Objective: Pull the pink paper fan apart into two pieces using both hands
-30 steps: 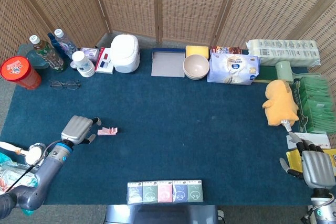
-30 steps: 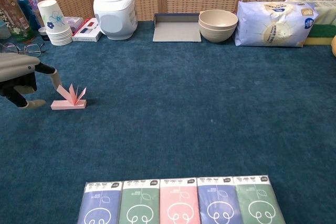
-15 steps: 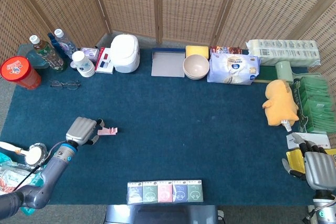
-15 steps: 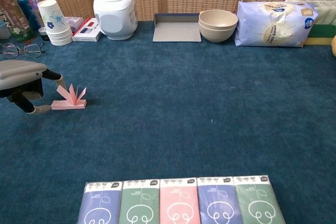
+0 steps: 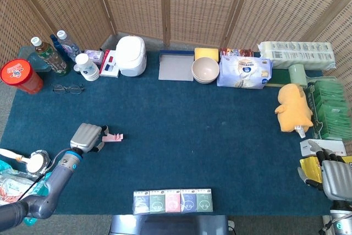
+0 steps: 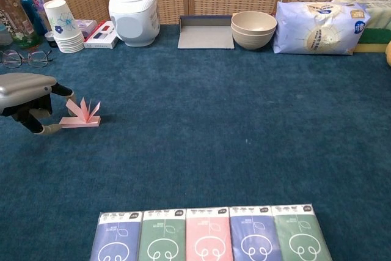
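**Left hand at the pink paper fan, right hand far off at the frame edge**

The pink paper fan (image 6: 80, 115) lies on the blue tablecloth (image 5: 209, 130) at the left of the frame, its folded blades fanned upward from a flat strip. The left hand (image 6: 27, 96) sits just beside the fan's left end, palm down, fingers curled toward it; one fingertip appears to reach the fan's blades and another its base strip, but whether the fan is actually pinched cannot be told. In the head view the same hand (image 5: 88, 137) shows at the lower left with the fan (image 5: 114, 136) poking out to its right.

The right hand (image 5: 334, 175) is at the lower right corner of the head view, well apart from the fan, near a yellow plush toy (image 5: 295, 107). Its fingers lie close together above some packets; whether it holds anything cannot be told.

Along the upper edge stand a white rice cooker (image 6: 132, 6), a stack of bowls (image 6: 253, 29) and a grey tray (image 6: 205, 32). A row of tissue packs (image 6: 208, 235) lines the bottom edge. Eyeglasses (image 6: 23, 58) rest at the upper left.
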Robot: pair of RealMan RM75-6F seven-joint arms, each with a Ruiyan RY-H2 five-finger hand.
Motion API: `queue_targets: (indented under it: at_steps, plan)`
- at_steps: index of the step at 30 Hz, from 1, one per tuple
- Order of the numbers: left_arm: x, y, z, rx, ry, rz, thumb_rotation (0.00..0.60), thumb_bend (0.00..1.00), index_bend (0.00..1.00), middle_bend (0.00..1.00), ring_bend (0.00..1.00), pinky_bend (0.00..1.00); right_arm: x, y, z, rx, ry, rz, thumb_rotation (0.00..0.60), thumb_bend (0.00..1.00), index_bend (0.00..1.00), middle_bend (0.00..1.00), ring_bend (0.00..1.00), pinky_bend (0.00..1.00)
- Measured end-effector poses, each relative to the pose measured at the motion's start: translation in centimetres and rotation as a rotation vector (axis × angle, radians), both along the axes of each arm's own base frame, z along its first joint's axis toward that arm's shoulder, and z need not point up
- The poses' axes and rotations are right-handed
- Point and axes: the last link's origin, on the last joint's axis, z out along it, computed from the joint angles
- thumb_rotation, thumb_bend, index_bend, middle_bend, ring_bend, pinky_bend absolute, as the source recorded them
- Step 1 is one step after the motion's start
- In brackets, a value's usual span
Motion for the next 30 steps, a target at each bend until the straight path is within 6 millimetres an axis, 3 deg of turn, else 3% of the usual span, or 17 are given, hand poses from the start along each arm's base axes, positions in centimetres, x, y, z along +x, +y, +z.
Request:
queue_targets:
  at_steps: [30]
  plan:
    - [0.6,0.0,-0.7,0.014,0.034,0.019,0.6,0.34,0.41,0.98,1.0,1.0,-1.2,0.5,0.5,-0.018,-0.027,-0.023,0.447,0.33,0.15,0.34,0.29,0.39]
